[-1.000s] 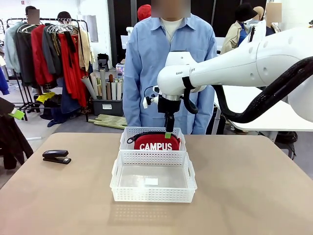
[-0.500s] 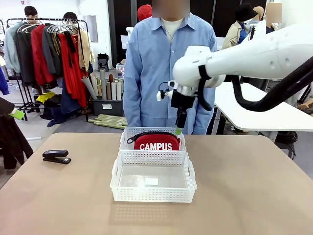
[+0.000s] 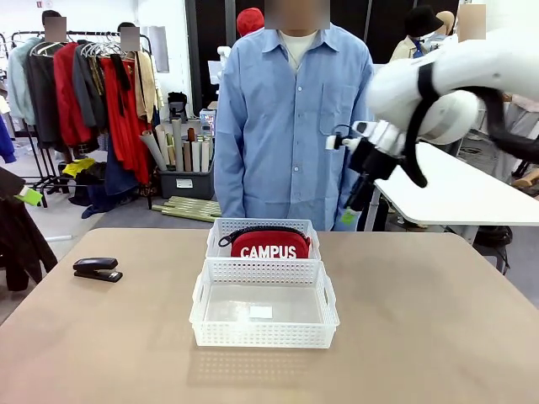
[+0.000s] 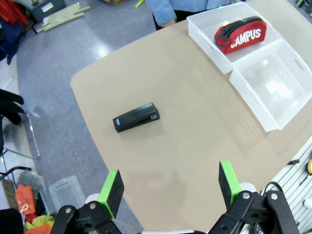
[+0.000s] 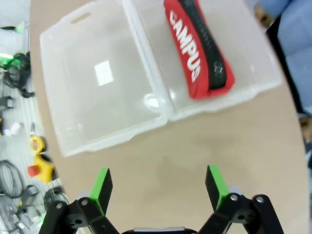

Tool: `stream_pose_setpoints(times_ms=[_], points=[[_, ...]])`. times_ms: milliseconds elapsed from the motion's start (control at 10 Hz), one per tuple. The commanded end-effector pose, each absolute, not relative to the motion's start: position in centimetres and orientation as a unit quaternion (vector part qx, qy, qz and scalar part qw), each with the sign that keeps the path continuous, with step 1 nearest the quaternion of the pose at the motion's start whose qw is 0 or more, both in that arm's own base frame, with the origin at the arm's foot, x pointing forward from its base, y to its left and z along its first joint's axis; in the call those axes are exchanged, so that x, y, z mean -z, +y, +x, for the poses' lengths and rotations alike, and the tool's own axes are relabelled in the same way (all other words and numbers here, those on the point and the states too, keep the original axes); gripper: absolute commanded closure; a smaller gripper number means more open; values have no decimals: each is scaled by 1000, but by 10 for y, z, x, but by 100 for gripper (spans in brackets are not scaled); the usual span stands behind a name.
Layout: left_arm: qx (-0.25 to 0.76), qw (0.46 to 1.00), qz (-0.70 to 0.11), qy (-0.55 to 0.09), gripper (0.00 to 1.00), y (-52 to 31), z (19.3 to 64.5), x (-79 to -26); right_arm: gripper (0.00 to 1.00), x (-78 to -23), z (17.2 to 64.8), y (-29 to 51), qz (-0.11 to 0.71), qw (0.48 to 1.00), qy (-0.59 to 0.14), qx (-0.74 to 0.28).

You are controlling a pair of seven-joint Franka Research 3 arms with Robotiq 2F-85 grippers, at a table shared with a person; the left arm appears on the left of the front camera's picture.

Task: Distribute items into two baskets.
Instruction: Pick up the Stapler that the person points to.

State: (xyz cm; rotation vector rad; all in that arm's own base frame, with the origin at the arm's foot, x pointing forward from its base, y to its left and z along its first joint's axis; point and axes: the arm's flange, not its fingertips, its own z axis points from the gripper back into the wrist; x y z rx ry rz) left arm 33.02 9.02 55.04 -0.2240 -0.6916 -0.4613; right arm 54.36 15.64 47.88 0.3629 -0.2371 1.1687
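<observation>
A red CAMPUS pouch (image 3: 271,246) lies in the far white basket (image 3: 221,227); the nearer, larger basket (image 3: 264,335) holds nothing but a small white label. On the table's left lies the black stapler (image 3: 97,268). My right gripper (image 3: 348,217) hangs open and empty in the air, right of the far basket. From its wrist camera I look down on the pouch (image 5: 197,51), the far basket (image 5: 246,44) and the near basket (image 5: 73,97), with the right gripper (image 5: 159,187) over bare table. My left gripper (image 4: 169,187) is open, high above the stapler (image 4: 137,117), with the pouch (image 4: 241,34) farther off.
A person in a blue shirt (image 3: 290,126) stands at the far edge, right behind the baskets. The brown tabletop (image 3: 421,320) is bare to the right of and in front of the baskets. A clothes rack (image 3: 84,93) stands beyond the table at the left.
My right gripper has lifted from just above the pouch in the far basket and swung up and to the right, still open. Pouch, baskets and stapler have not moved.
</observation>
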Motion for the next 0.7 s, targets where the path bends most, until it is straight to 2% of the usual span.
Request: stream_pose_setpoints(times_ms=[0, 200, 600], points=[[224, 909, -107, -334, 0, 91, 330, -550, 0, -490, 525, 133, 219, 827, -77, -511], [224, 909, -107, -334, 0, 91, 330, -550, 0, -500, 506, 105, 269, 827, -97, -485], [224, 909, -107, -334, 0, 91, 330, -550, 0, -502, 448, 49, 303, 831, -140, -446]])
